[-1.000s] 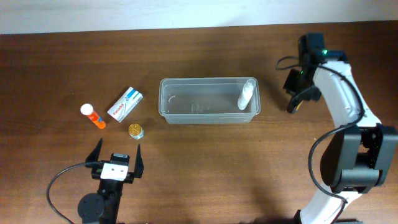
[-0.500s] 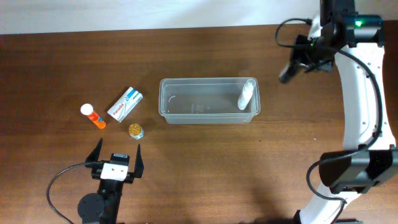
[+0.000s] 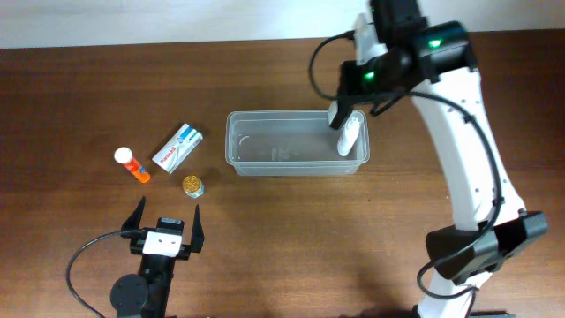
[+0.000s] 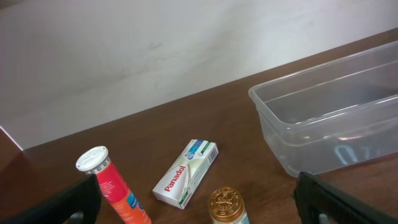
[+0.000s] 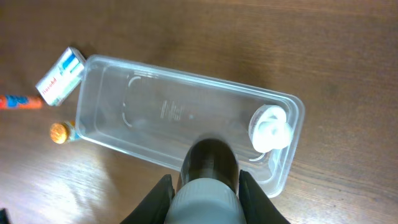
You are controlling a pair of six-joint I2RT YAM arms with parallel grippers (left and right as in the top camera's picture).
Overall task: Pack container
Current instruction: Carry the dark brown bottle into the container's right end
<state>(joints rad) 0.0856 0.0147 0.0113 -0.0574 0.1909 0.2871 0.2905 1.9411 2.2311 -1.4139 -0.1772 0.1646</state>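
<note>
The clear plastic container [image 3: 296, 168] stands mid-table with a white bottle [image 3: 349, 134] leaning in its right end. My right gripper [image 3: 340, 108] hangs over that right end, shut on a dark bottle with a grey cap [image 5: 208, 171]. In the right wrist view the container [image 5: 293, 146] lies below the held bottle, with the white bottle's cap [image 5: 270, 129] to its right. My left gripper [image 3: 165, 228] is open and empty near the front edge. The left wrist view shows the container [image 4: 273, 118] at the right.
Left of the container lie an orange tube with a white cap [image 3: 132, 164], a white Panadol box [image 3: 177, 147] and a small gold-capped bottle [image 3: 192, 185]. All three show in the left wrist view: tube [image 4: 112, 186], box [image 4: 186, 171], gold cap [image 4: 225, 202].
My right arm has swung left from beyond the container's right side to above its right end, carrying the dark bottle. The left arm and the table objects have not moved.
</note>
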